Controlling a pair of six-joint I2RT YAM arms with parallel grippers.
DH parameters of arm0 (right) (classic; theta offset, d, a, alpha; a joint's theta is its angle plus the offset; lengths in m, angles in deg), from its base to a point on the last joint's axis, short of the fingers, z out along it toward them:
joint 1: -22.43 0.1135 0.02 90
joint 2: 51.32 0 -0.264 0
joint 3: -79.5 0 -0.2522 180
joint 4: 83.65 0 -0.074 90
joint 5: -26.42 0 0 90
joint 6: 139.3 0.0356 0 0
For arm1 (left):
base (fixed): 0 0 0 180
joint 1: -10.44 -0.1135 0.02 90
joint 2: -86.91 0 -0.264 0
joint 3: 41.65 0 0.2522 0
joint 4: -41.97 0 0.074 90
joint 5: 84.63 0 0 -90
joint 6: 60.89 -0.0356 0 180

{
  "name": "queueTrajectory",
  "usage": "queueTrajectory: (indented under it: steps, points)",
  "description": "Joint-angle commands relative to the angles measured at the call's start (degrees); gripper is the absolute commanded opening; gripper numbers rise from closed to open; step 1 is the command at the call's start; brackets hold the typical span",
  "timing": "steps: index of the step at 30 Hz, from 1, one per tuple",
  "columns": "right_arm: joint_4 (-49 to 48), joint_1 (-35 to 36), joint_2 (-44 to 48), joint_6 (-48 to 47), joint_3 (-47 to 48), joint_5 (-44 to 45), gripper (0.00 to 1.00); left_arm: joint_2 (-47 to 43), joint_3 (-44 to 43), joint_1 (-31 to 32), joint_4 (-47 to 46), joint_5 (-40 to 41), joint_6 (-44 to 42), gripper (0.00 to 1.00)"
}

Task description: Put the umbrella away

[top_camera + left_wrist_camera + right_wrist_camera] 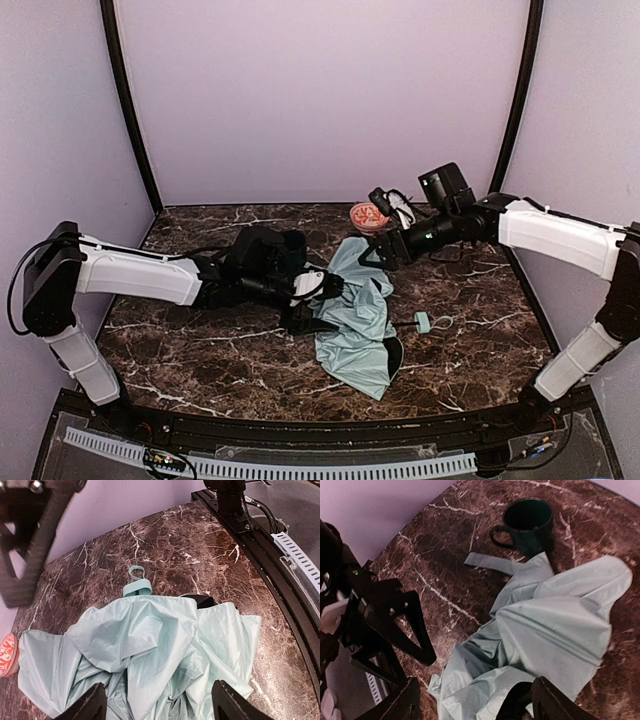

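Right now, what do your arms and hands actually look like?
The left arm and right arm have smooth white shells, black joints and thin black cables looping along them. The left hand and right hand are black, with matte, wedge-shaped fingers.

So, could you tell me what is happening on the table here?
Two robot arms are working on a mint-green umbrella, which lies loose and crumpled on the table. The left gripper and right gripper both hover open over its fabric from opposite sides; neither has hold yet. Its handle lies free, and a dark green mug stands beside the fabric.
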Motion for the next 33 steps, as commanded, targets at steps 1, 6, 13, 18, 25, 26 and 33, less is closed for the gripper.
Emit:
queueTrajectory:
  steps: [1, 6, 13, 18, 25, 26, 33]
  points:
    - [7.60, -1.27, -3.22, -5.88, 8.01, 11.06, 0.77, 0.84, -1.47, 0.06, -1.57, 2.57, 3.02, 0.72]
    - [6.52, -1.20, -17.02, -8.26, 16.41, 4.78, 0.65, 4.35, -4.89, 2.06, -2.07, -0.46, 2.70, 0.75]
    - [0.97, -1.20, -27.76, -6.86, 15.57, 0.48, 0.55, 11.06, -5.62, 4.31, -10.04, 0.73, -0.08, 0.80]
    - [-3.13, -1.05, -30.49, -5.24, 11.60, -3.23, 0.49, 12.50, -4.44, 4.46, -21.35, 2.68, 3.79, 0.59]
    - [-6.92, -1.05, -32.26, -2.46, 6.49, -4.27, 0.47, 13.21, -3.01, 4.72, -21.31, 5.01, 3.09, 0.32]
    - [-7.49, -1.04, -32.11, -2.06, 5.61, -4.23, 0.47, 13.18, -2.76, 4.72, -20.61, 5.34, 2.20, 0.26]
    - [-7.86, -1.04, -30.47, -0.53, 3.55, -2.95, 0.45, 13.13, -4.04, 4.30, -22.79, 14.54, 11.88, 0.00]
